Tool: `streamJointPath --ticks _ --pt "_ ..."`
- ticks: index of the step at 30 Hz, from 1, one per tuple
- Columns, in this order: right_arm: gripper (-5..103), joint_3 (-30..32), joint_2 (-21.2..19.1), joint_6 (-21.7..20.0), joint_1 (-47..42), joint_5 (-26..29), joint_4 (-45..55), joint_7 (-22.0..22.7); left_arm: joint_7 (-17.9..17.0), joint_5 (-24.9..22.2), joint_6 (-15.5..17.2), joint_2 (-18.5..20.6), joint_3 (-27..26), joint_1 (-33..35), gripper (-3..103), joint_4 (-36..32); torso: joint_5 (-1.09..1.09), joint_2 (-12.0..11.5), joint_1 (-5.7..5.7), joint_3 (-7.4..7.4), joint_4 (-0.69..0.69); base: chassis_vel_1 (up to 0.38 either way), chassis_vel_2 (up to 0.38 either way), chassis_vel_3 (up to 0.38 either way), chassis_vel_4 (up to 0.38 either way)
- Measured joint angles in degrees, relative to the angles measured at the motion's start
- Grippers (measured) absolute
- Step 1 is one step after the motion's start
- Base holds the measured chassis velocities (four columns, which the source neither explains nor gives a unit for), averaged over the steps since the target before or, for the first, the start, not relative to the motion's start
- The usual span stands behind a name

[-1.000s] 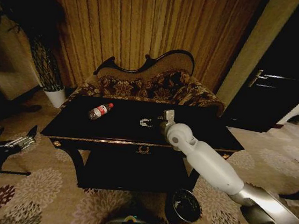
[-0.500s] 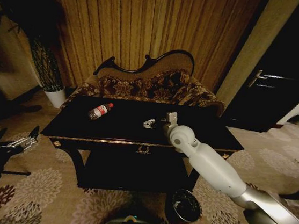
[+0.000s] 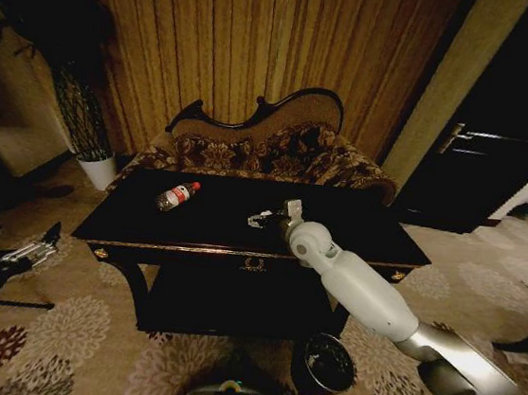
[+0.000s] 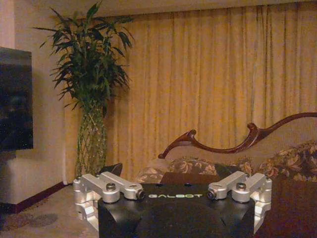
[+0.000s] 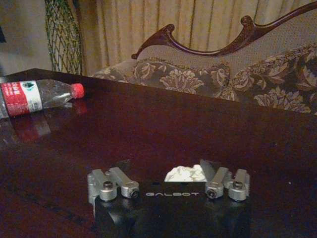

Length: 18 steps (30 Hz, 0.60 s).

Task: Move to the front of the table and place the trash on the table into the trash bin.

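The right hand [image 5: 170,174] hovers low over the glossy black table [image 3: 194,228], its two fingers spread apart with a small white crumpled scrap [image 5: 185,173] lying on the tabletop between them, not yet gripped. To do this pickup well, the hand should probably sink until both fingertips bracket the scrap evenly, then close gently, since so light a piece could skid on the polished surface. The right arm reaches forward and inward from the robot's right shoulder, elbow bent, wrist angled down toward the table's middle. Farther along the table lies a clear plastic bottle [image 3: 176,195] with a red label, well apart from the scrap. The dark round trash bin [image 3: 322,364] stands on the patterned carpet below the table's front edge. The left hand [image 3: 8,249] waits, fingers open, off to the left, clear of the table.
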Motion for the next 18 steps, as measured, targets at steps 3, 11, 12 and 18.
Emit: streamJointPath --ticks 3,11,12,18 --pt "69 0.30 -0.19 0.11 -0.11 -0.22 0.04 0.05 0.16 -0.01 -0.14 -0.08 -0.03 0.22 100 0.00 0.00 0.00 0.00 0.00 0.00 0.000 0.000 0.000 0.000" --pt "47 0.76 -0.80 0.25 -0.83 -0.87 0.55 0.08 0.67 0.01 -0.21 -0.15 0.10 0.33 100 0.00 0.00 0.00 0.00 0.00 0.00 0.000 0.000 0.000 0.000" --pt "41 0.91 -1.03 0.30 -1.02 -0.98 0.76 0.09 0.82 0.02 -0.21 -0.20 0.17 0.29 100 0.00 0.00 0.00 0.00 0.00 0.00 0.000 0.000 0.000 0.000" --pt "9 1.18 -1.14 0.42 -1.49 -1.05 0.99 0.05 1.23 0.12 -0.23 -0.40 0.31 0.31 100 0.00 0.00 0.00 0.00 0.00 0.01 0.000 0.000 0.000 0.000"
